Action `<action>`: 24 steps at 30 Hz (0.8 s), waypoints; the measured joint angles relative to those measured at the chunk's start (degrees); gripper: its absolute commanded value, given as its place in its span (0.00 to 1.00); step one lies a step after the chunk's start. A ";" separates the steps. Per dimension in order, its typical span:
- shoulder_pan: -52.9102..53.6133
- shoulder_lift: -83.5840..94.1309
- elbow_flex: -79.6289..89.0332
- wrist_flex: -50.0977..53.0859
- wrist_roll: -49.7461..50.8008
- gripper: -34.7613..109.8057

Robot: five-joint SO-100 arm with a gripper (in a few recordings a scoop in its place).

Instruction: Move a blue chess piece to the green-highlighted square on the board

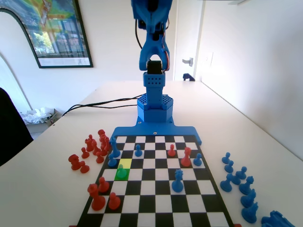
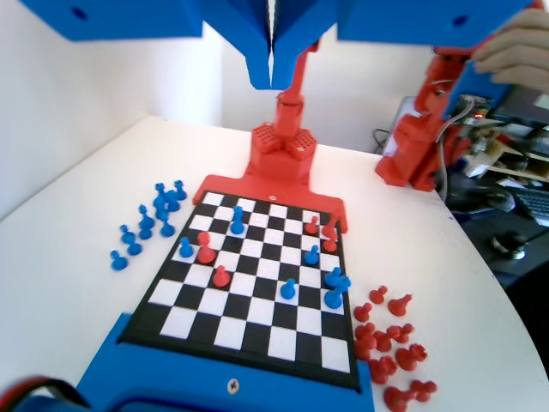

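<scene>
A small blue pawn point(image 1: 121, 171) stands on the green-highlighted square point(image 1: 122, 176) in the fixed view, at the board's left, and looks tinted green there. In the wrist view the same pawn point(image 2: 312, 255) stands right of the board's middle. My gripper point(image 2: 273, 83) hangs high above the board point(image 2: 249, 330), jaws shut together with nothing between them, well clear of every piece. The blue arm point(image 1: 154, 71) stands raised at the far end of the board point(image 1: 158, 204).
A pale yellow square point(image 1: 125, 163) lies just behind the green one. Other blue pieces point(image 1: 177, 181) and red pieces point(image 1: 186, 156) stand on the board. Spare blue pieces point(image 1: 236, 178) lie off its right side, spare red pieces point(image 1: 93, 146) off its left.
</scene>
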 measured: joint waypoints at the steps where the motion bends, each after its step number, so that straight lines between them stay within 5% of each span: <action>1: 0.09 1.14 1.32 -0.44 0.00 0.25; 24: 0.97 12.04 8.53 -4.22 1.58 0.25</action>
